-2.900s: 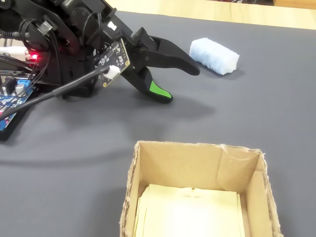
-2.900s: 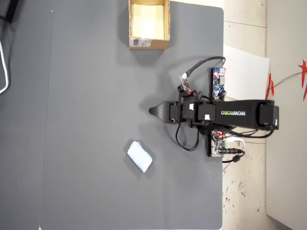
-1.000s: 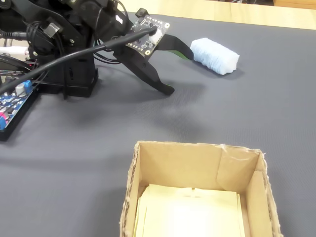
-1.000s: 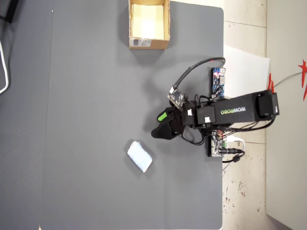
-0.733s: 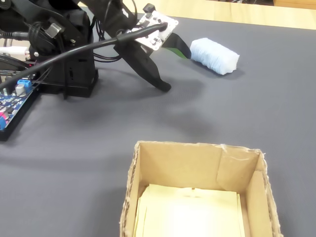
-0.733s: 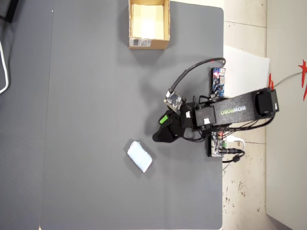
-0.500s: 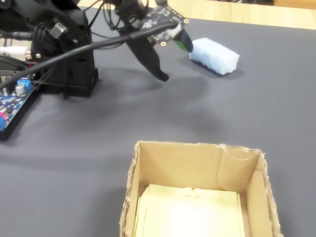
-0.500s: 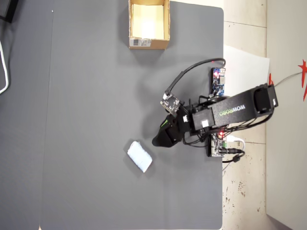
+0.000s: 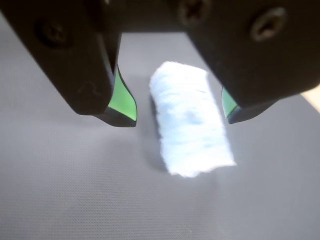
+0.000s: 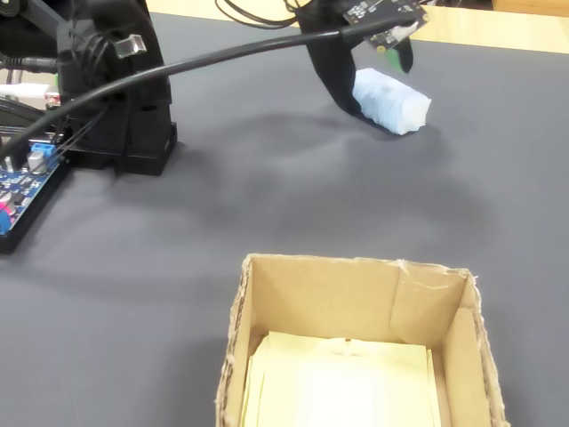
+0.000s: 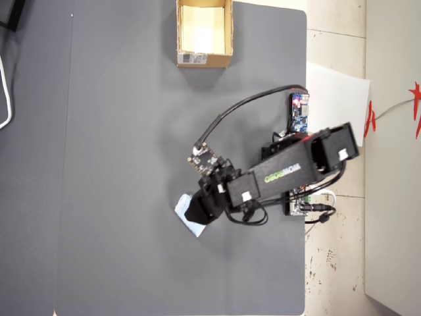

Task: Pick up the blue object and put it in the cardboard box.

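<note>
The blue object (image 9: 190, 120) is a pale blue, fuzzy pad lying on the dark grey mat. In the wrist view it sits between my gripper's (image 9: 178, 116) two green-padded fingers, with a gap on each side. The gripper is open and low over the pad. In the fixed view the blue object (image 10: 391, 102) lies at the far right under the gripper (image 10: 378, 84). From overhead a whole side of the blue object (image 11: 185, 212) shows beneath the gripper (image 11: 197, 212). The cardboard box (image 10: 320, 298) stands open at the front of the fixed view. Overhead, the cardboard box (image 11: 179, 33) is at the mat's top edge.
The arm's black base (image 10: 116, 98) stands at the left of the fixed view, beside a blue circuit board (image 10: 22, 191). A black cable (image 10: 222, 53) arcs from base to wrist. Overhead, the mat's right edge (image 11: 306, 79) borders a white sheet (image 11: 335, 99).
</note>
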`<state>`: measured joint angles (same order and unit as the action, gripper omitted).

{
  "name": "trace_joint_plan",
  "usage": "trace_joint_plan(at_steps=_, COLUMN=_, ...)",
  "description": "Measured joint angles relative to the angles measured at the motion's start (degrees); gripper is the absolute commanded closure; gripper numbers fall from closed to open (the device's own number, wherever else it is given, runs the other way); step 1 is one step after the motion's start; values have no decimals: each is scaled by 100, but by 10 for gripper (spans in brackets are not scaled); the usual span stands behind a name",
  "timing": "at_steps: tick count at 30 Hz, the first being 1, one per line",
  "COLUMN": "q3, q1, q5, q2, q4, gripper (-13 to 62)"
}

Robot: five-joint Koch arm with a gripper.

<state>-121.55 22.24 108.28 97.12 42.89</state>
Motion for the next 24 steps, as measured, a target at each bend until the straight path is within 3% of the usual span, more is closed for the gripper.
trace_joint_plan(at_steps=17, q3=475, q1=431, q5=-35, q2=-1160, q4=26, gripper=168)
trace_joint_plan(at_steps=24, q3=501, q1=439, q5=-70, q2=-1494, q4=-149, gripper=270)
